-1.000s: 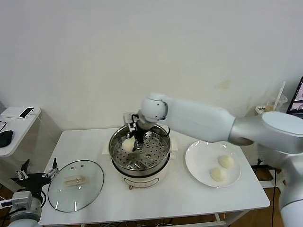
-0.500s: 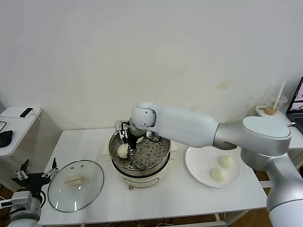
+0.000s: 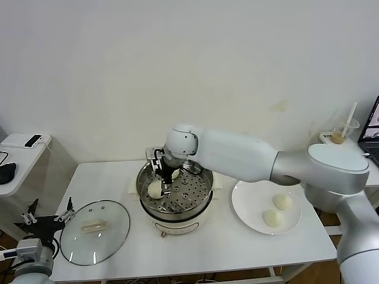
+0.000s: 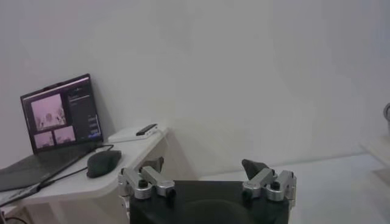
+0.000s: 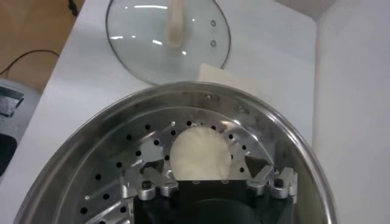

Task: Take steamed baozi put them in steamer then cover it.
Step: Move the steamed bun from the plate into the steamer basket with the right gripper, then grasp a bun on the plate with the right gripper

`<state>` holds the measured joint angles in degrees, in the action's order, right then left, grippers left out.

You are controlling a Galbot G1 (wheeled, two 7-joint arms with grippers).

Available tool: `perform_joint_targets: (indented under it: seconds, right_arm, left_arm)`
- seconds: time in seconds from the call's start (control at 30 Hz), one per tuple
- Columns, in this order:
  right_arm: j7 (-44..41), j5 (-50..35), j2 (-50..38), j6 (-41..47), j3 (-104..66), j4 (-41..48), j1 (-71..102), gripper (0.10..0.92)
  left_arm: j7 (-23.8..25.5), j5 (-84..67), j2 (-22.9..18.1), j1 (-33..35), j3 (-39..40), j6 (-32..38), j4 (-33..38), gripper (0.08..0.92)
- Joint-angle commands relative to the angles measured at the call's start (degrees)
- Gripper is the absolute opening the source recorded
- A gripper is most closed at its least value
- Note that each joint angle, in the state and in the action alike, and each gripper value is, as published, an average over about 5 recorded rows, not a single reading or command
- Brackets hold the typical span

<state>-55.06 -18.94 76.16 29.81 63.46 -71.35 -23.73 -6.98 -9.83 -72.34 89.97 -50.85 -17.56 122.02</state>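
My right gripper (image 3: pixel 161 181) (image 5: pixel 204 170) reaches down inside the steamer (image 3: pixel 177 214), a shiny steel pot on a cream base. Its fingers (image 5: pixel 256 168) stand open on either side of a cream-white baozi (image 3: pixel 155 189) (image 5: pixel 200 154) that rests on the perforated tray near the left wall (image 5: pixel 268 131). A second baozi (image 3: pixel 175 174) shows partly behind the gripper. Two more baozi (image 3: pixel 283 202) (image 3: pixel 272 218) lie on the white plate (image 3: pixel 249 204) to the right. The glass cover (image 3: pixel 95 231) (image 5: pixel 167 36) lies flat on the table left of the steamer. My left gripper (image 3: pixel 47 220) (image 4: pixel 203 165) is parked open off the table's front left corner.
A side table (image 4: pixel 73 182) on the far left carries a laptop (image 4: pixel 58 115), a mouse (image 4: pixel 103 163) and a small white box (image 3: pixel 23 141). A cup with a straw (image 3: pixel 340 135) stands at the far right. The right arm (image 3: pixel 254 155) spans above the table's back right.
My right gripper moved slightly at the steamer's left side, opened wider and let the baozi go onto the tray. The left arm stayed put.
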Motion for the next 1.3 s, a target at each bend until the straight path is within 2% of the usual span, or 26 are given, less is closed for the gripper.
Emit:
perform_joint_targets:
  seconds: [0.03, 0.4, 0.57, 0.73, 1.0, 1.3]
  right_arm:
    - [-7.37, 2.88, -9.19, -4.23, -0.1, -5.33, -7.84, 0.823]
    - [-14.01, 9.08, -30.65, -10.47, -1.64, -17.43, -10.23, 0.823]
    - [-16.56, 16.24, -41.87, -13.84, -7.95, -20.24, -2.61, 0.823]
    - [-17.4, 22.19, -49.02, -16.16, -14.33, -21.64, 7.14, 0.823]
    - [-17.1, 27.61, -53.63, -18.1, -25.15, -22.95, 24.31, 0.823]
    - [-15.11, 31.81, -52.11, -19.3, -25.85, -20.09, 30.43, 0.823]
  left_arm:
    - [0.03, -0.11, 0.13, -0.01, 0.24, -0.12, 0.29, 0.823]
    - [0.12, -1.57, 1.26, 0.11, 0.87, -0.26, -0.17, 0.823]
    - [0.34, -1.66, 1.23, 0.04, 1.63, -0.19, -0.26, 0.823]
    - [0.32, -1.47, 1.38, -0.24, 2.29, -0.25, -0.17, 0.823]
    - [0.4, -0.48, 1.26, -0.45, 3.62, -0.17, -0.75, 0.823]
    - [0.44, -0.3, 2.12, -0.46, 3.49, -0.19, -1.25, 0.823]
